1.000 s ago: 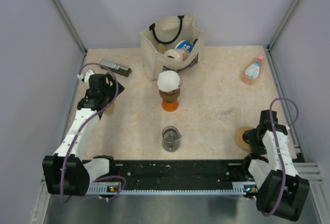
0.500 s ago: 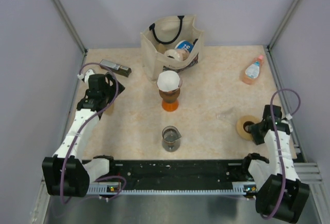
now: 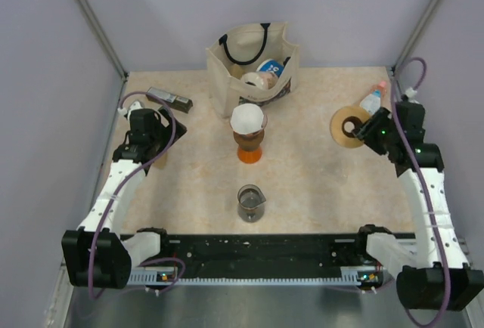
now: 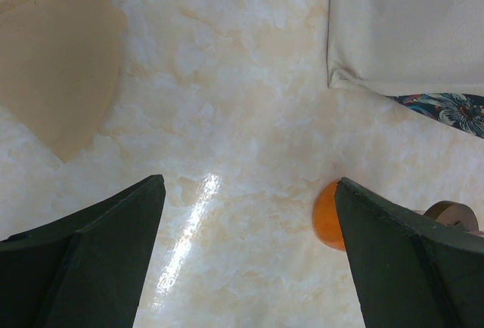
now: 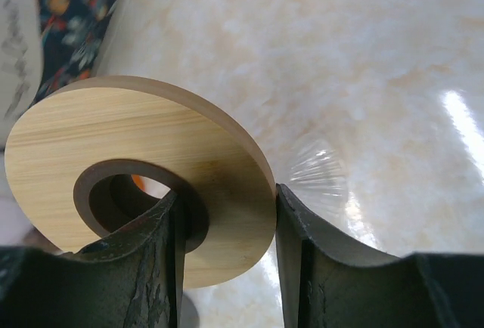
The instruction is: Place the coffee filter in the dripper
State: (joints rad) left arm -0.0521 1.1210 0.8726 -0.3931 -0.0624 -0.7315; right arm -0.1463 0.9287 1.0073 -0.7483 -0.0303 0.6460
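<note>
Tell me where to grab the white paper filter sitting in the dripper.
Probably pinch the coffee filter by its top edge from straight above, left fingers either side of the paper. It sits open and upright in the dripper, so only that edge looks free.

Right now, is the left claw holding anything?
No, the left gripper is open, its fingers spread wide with only the table showing between them.
</note>
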